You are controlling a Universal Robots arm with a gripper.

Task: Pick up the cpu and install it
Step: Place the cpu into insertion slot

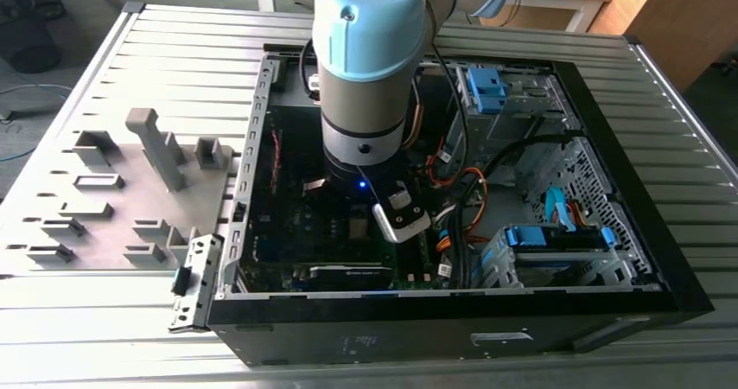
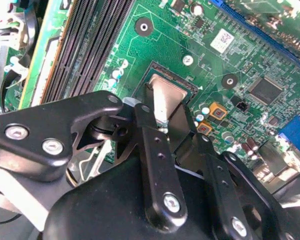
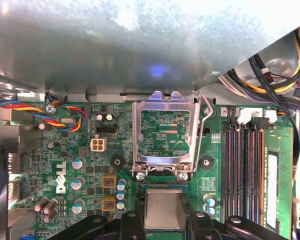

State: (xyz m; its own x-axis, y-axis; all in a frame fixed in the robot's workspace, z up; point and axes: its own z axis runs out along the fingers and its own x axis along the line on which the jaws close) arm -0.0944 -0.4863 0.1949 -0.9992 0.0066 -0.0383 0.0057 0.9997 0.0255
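Note:
The cpu (image 2: 166, 96) is a small silvery square chip, also seen in the first wrist view as the cpu (image 3: 163, 209). It sits level in the dark square socket (image 2: 186, 82) on the green motherboard (image 2: 155, 45). My gripper (image 2: 165, 111) is shut on the cpu, with one black finger against each of two opposite edges. In the first wrist view the gripper (image 3: 164, 222) shows the same hold. The hinged metal socket frame (image 3: 163, 135) stands swung open just beyond the chip. In the exterior view the arm (image 1: 366, 78) reaches down into the open computer case (image 1: 461, 302).
Memory slots (image 3: 245, 165) run beside the socket. Coloured fan wires (image 3: 65, 112) lie on its other side. A graphics card (image 1: 352, 277) sits near the case's front wall, and blue drive bays (image 1: 554, 242) are at the exterior view's right. Grey fixture blocks (image 1: 127, 190) stand outside the case at its left.

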